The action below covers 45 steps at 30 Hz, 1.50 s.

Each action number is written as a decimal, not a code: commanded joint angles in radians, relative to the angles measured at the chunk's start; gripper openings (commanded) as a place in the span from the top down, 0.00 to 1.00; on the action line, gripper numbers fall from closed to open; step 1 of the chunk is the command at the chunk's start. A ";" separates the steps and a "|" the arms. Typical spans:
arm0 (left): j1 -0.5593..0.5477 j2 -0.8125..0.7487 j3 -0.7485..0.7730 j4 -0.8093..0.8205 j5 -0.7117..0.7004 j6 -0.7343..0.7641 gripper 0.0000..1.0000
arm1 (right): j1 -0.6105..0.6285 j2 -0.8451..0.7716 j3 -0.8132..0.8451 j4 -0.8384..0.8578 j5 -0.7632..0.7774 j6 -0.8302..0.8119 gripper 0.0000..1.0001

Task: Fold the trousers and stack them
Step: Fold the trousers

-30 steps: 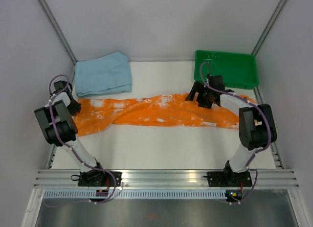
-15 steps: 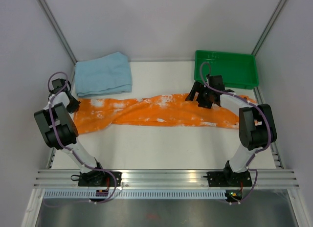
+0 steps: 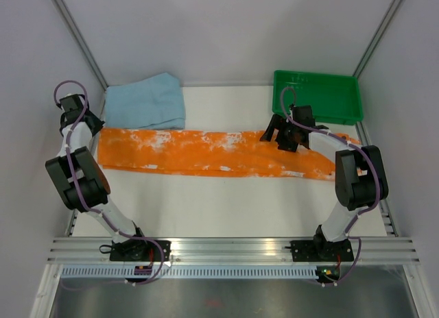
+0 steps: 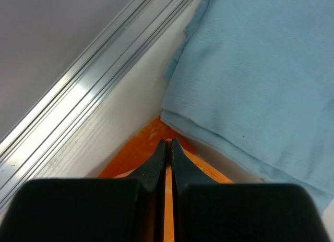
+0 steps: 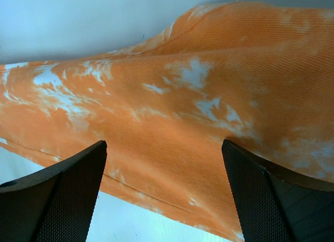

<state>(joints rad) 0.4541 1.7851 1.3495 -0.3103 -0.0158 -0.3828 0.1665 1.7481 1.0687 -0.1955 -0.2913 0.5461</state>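
Left tool [image 4: 168, 144]: fingers pressed together, with a thin strip of orange fabric caught between them. I logged it as clamped on the trousers [image 3: 206, 152] at their left end. In the top view that tool sat at the far left of the tabletop [image 3: 226, 201], close to the side wall.

The trousers lay stretched in one long orange band, blotched white, running left to right across the middle of the tabletop. At the left, their far edge ran just beside the near edge of a folded light blue cloth [image 3: 145, 104]. From the left wrist view the orange corner seemed to reach that cloth's edge. I could not tell whether it slipped under. The right end lay near the green tray [image 3: 319, 95] in the far right corner, partly hidden by the right arm.

Right tool [image 5: 162, 148]: fingers spread wide apart over the trousers' right part, gripping nothing. I could not tell whether the fingertips touched the fabric.
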 commanded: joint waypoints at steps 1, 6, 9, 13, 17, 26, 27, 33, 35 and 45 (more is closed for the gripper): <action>0.014 0.028 0.040 0.099 0.011 0.007 0.98 | 0.002 0.005 0.030 0.002 0.003 -0.003 0.02; 0.015 0.098 0.057 0.083 0.011 -0.011 0.98 | 0.002 0.001 0.031 -0.015 0.007 -0.008 0.02; 0.015 0.112 0.068 0.042 -0.009 -0.010 0.98 | 0.002 0.001 0.033 -0.021 0.012 -0.009 0.02; 0.020 0.128 0.080 -0.010 -0.050 -0.001 0.98 | 0.002 0.005 0.039 -0.024 0.012 -0.012 0.02; 0.028 0.128 0.092 -0.033 -0.059 -0.008 0.77 | 0.002 0.010 0.079 -0.059 0.044 -0.054 0.02; 0.055 -0.048 0.008 -0.061 0.060 -0.011 0.15 | 0.002 -0.195 0.139 -0.156 0.245 -0.222 0.02; 0.057 -0.111 -0.006 -0.067 0.063 -0.008 0.12 | 0.002 -0.215 0.111 -0.166 0.247 -0.236 0.02; 0.055 -0.338 -0.167 -0.038 0.086 -0.033 0.09 | 0.004 -0.252 -0.048 -0.251 0.222 -0.238 0.02; 0.052 -0.421 -0.251 -0.007 0.131 -0.059 0.12 | 0.008 -0.262 -0.096 -0.233 0.216 -0.218 0.03; -0.109 -0.535 -0.496 0.019 0.217 -0.172 0.25 | 0.083 -0.150 -0.188 -0.147 0.274 -0.198 0.54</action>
<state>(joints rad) 0.3717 1.2819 0.8894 -0.3115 0.1543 -0.4767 0.2317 1.5566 0.8757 -0.3645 -0.0643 0.3355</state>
